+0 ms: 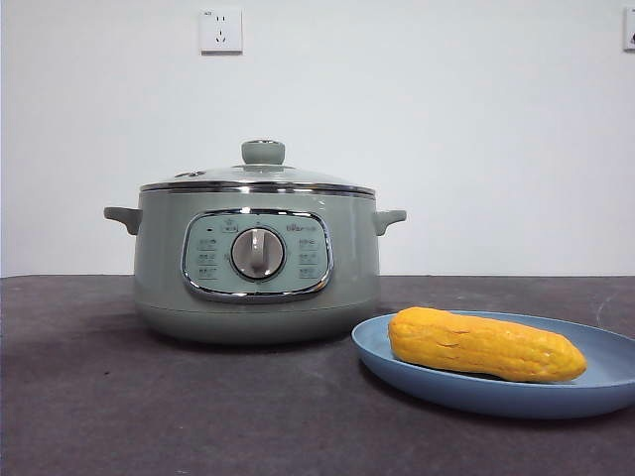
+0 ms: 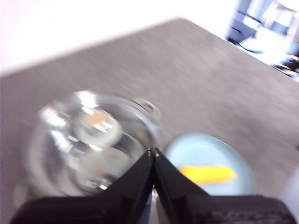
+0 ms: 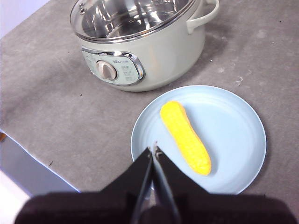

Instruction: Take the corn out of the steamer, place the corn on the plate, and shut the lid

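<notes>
We see both pincers closed and empty: the left pincer (image 2: 153,152) above the lidded steamer (image 1: 256,260), the right pincer (image 3: 153,148) above the plate (image 3: 233,135) with the corn (image 3: 185,136).

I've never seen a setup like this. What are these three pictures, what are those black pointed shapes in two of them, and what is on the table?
This is a two-armed robot at a table. One picture comes from a low camera looking level across the table; the other two come from cameras on each arm's wrist. The black shapes are each arm's own pincers: the left gripper and the right gripper, both shut and holding nothing. On the grey table stands a green steamer with its glass lid on. Beside it lies a blue plate, and the corn rests on it. The left wrist picture is blurred.
</notes>
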Controlling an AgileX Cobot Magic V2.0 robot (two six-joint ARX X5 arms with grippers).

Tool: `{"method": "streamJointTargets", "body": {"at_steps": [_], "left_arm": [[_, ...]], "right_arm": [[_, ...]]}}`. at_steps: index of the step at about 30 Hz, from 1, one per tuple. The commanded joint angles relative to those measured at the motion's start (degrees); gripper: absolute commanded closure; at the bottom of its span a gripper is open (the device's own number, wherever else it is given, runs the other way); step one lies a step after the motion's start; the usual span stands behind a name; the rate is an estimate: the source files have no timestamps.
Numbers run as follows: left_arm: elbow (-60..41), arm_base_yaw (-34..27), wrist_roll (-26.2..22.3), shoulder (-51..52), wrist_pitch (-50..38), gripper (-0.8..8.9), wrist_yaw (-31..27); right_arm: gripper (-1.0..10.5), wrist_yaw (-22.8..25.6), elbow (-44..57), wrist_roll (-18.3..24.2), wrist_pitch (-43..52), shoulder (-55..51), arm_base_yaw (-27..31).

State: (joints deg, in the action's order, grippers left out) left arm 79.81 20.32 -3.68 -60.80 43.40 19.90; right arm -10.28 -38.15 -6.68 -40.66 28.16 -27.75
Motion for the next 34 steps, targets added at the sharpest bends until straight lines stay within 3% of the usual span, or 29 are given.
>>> {"method": "streamJointTargets", "body": {"at_steps": [1, 13, 23, 34], "left_arm": [[-0.6, -3.0, -3.5, 2.6, -3.0, 8.17, -1.5], [-6.3, -20.0, -12.8, 20.3, -8.1, 8.17, -1.9], [-40.5, -24.9, -11.6, 38.5, -28.5, 8.17, -4.3], [-65.1, -25.0, -10.0, 52.1, -30.3, 8.17, -15.4]], "right_arm": [[9.5, 0.2, -0.3, -0.2, 0.3, 0.0, 0.0], [9.5, 0.2, -0.3, -0.2, 0.3, 0.0, 0.0], [9.5, 0.2, -0.3, -0.2, 0.3, 0.0, 0.0], [9.5, 0.2, -0.3, -0.2, 0.3, 0.0, 0.0]]}}
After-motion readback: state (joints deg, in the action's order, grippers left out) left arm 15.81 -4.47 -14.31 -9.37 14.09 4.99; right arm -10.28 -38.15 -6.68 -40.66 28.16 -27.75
